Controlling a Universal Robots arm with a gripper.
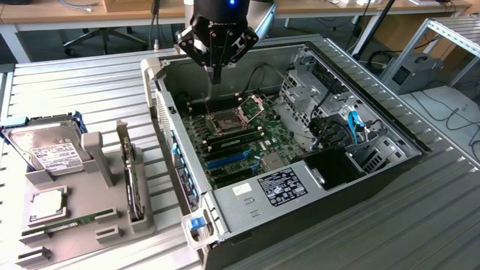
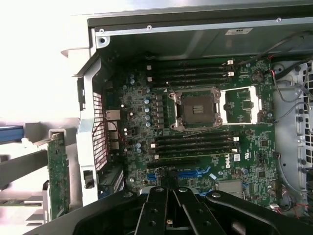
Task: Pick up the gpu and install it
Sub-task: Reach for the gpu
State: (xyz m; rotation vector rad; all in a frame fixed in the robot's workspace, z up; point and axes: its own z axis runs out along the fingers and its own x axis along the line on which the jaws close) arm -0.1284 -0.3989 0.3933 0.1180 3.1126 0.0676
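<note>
In the exterior view I see the claw [image 1: 216,77] pinched together and empty, hanging above the motherboard [image 1: 240,132] in the open computer case [image 1: 225,208]. The gpu [image 1: 131,183] stands on edge in the grey holder [image 1: 82,194] on the bench [image 1: 82,84], well apart from the claw.

In the wrist view, the closed claw [image 2: 171,183] hangs over the motherboard [image 2: 205,122]. The gpu [image 2: 58,176] stands outside the case wall.
</note>
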